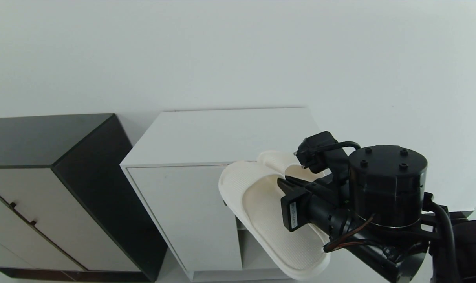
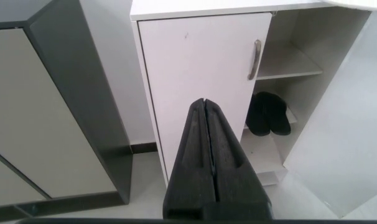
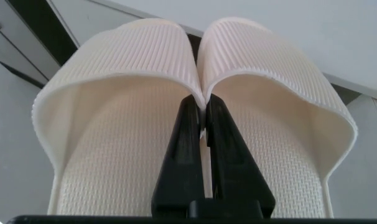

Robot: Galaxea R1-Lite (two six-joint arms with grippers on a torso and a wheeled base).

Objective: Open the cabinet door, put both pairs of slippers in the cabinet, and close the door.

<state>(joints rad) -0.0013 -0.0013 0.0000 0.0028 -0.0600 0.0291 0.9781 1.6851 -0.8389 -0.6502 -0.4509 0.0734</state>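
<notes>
The right pincer (image 3: 205,111), pinching the white slippers (image 1: 261,224) by their straps, should lower them level into the cabinet (image 2: 201,62) beside the black slippers (image 2: 268,113); the left pincer (image 2: 204,107) is pressed together.

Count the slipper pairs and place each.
2. White pair held in the right gripper, before the cabinet; black pair on a shelf inside it. Others could hide behind its door.

Setting: home interior.
Evidence: white shoe cabinet (image 2: 195,68) with shelves (image 2: 289,62), black slippers (image 2: 268,113) inside.
Adjacent: dark cabinet (image 1: 88,181) against plain wall (image 1: 238,51).
</notes>
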